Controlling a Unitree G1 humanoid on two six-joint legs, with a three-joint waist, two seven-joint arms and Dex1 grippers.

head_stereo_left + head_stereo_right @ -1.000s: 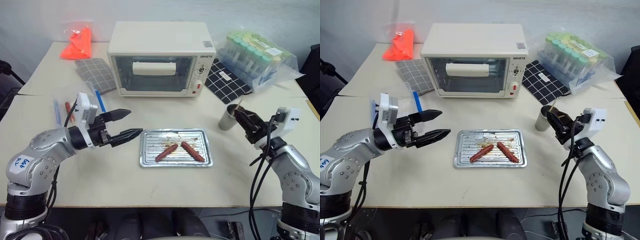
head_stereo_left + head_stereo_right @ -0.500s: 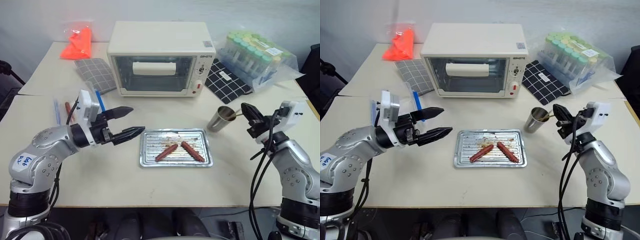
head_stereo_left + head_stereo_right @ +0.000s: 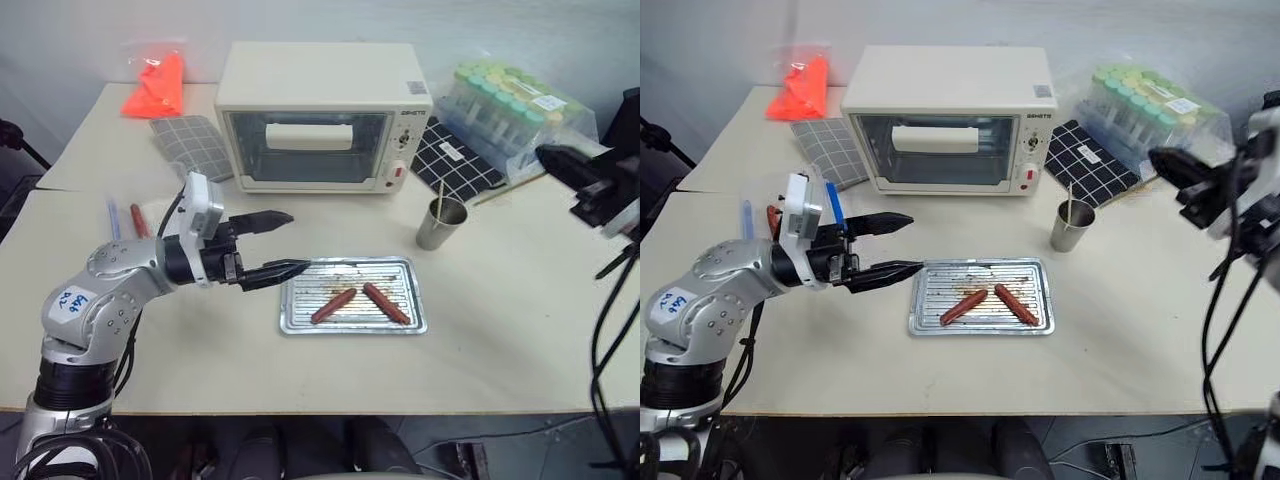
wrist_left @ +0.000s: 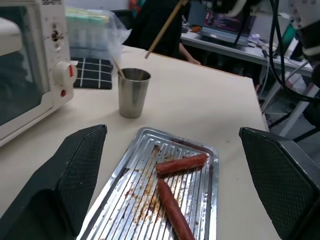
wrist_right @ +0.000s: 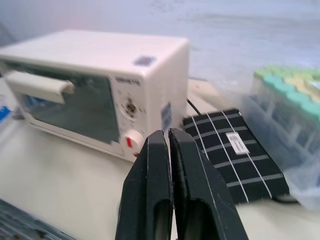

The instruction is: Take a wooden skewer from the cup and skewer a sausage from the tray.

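The right gripper [image 3: 550, 157] is raised above the right edge of the tabletop [image 3: 500, 340], and its two black fingers [image 5: 161, 165] are pressed together. It grips one wooden skewer [image 4: 163, 29] at one end; the stick slopes down from the gripper toward the cup [image 3: 441, 223], and its free tip is in the air, apart from the cup's rim. The cup stands upright on the tabletop, right of the middle, near the far right corner of the tray [image 3: 400, 268]. One more skewer [image 4: 117, 67] leans inside the cup.

The left gripper [image 3: 296, 241] is held level over the tabletop at the left short side of the tray, with its jaws spread wide and nothing between them. Its lower fingertip is just at the tray's far left corner.

The tray lies flat in the front middle of the tabletop. Two sausages are on its ribbed floor: one sausage [image 3: 333, 305] lies left of the middle, and the other sausage [image 3: 385, 303] lies right of it. Their far ends are near each other.

A cream toaster oven [image 3: 320, 115] stands at the back middle of the tabletop, and a bag of green-capped tubes [image 3: 510, 105] lies at the back right corner
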